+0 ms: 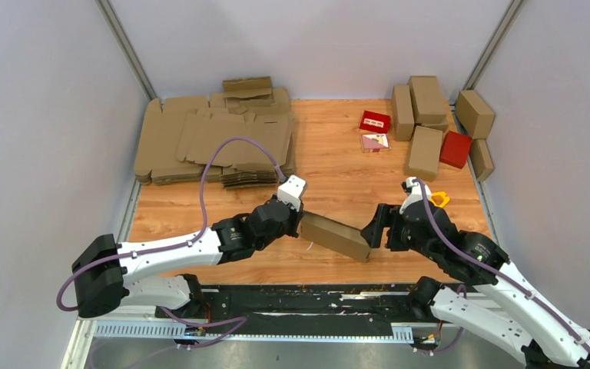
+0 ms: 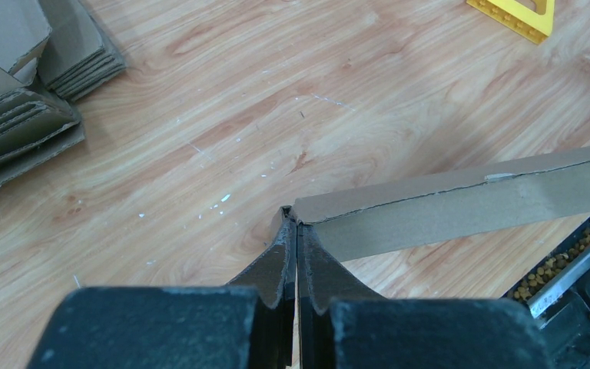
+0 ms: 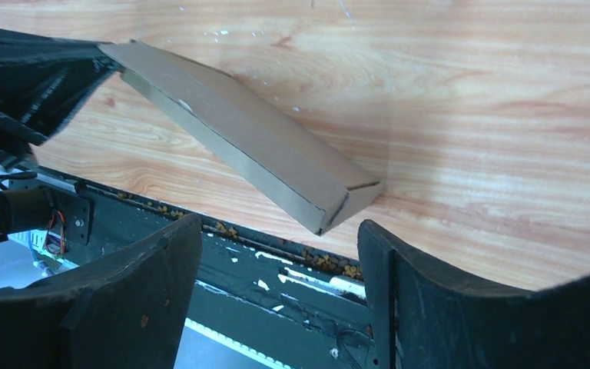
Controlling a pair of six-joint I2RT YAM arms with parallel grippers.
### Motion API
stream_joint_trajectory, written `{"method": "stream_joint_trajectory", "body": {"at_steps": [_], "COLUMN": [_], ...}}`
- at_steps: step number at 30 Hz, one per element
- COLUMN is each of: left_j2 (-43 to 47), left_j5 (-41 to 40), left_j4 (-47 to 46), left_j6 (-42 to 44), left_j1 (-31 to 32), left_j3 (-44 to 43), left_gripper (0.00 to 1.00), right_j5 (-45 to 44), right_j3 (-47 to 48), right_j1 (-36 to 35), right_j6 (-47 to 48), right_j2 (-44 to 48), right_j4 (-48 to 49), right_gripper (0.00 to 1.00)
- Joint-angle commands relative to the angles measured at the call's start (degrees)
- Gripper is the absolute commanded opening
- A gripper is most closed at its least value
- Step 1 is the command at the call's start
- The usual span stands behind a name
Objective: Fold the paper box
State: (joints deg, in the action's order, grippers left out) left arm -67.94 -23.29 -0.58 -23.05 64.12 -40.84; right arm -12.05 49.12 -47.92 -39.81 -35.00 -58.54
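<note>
Claws differ: the left claw [image 2: 292, 224] is pinched fully closed, its black jaws pressed together on a thin cardboard edge at one end of the plain brown, shallow, closed-up paper box [image 1: 336, 237]. The right claw [image 3: 280, 231] stands wide open at the box's other end, with that end just ahead of the gap and no contact visible with either jaw. The single paper box is held slanted above the wooden worktop [image 1: 338, 165] near its front edge, between the two arms. At the far right I count five finished brown boxes [image 1: 425, 151], two red boxes [image 1: 455, 148] and one small pale carton [image 1: 375, 141]. One yellow plastic piece [image 1: 439, 198] sits near the right wrist. At the far left lies a pile of flat brown blanks [image 1: 200, 138], too overlapped to count.
</note>
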Motion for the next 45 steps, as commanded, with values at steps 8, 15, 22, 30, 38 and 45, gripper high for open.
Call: {"method": "stream_joint_trajectory", "body": {"at_steps": [8, 15, 22, 30, 38, 45], "left_j2": [-0.9, -1.18, -1.3, -1.4, -1.29, -1.53], "left_j5": [0.18, -0.07, -0.19, 0.63, 1.99, 2.06], "left_j4": [4.48, 4.96, 3.69, 2.13, -1.95, -2.32], "left_j6": [0.49, 0.63, 0.2, 0.22, 1.08, 1.25], "left_j1": [0.4, 0.41, 0.39, 0.41, 0.4, 0.44], "left_j3": [-0.72, -1.02, 0.03, 0.88, 2.79, 3.08], "left_gripper": [0.0, 0.0, 0.0, 0.0, 0.0, 0.0], "right_j5": [-2.07, 1.26, 4.56, 1.68, 6.61, 4.14], "right_j3": [3.36, -1.28, -8.28, -5.57, -0.01, 0.76], "right_j1": [0.09, 0.1, 0.13, 0.11, 0.04, -8.26], "right_j6": [10.4, 8.99, 7.1, 7.92, 18.2, 22.01], "right_j2": [-8.5, -8.98, -5.99, -3.89, -3.58, -12.36], "right_j4": [8.6, 9.61, 12.48, 11.49, 12.87, 12.07], "right_gripper": [0.4, 0.07, 0.0, 0.29, 0.82, 0.95]}}
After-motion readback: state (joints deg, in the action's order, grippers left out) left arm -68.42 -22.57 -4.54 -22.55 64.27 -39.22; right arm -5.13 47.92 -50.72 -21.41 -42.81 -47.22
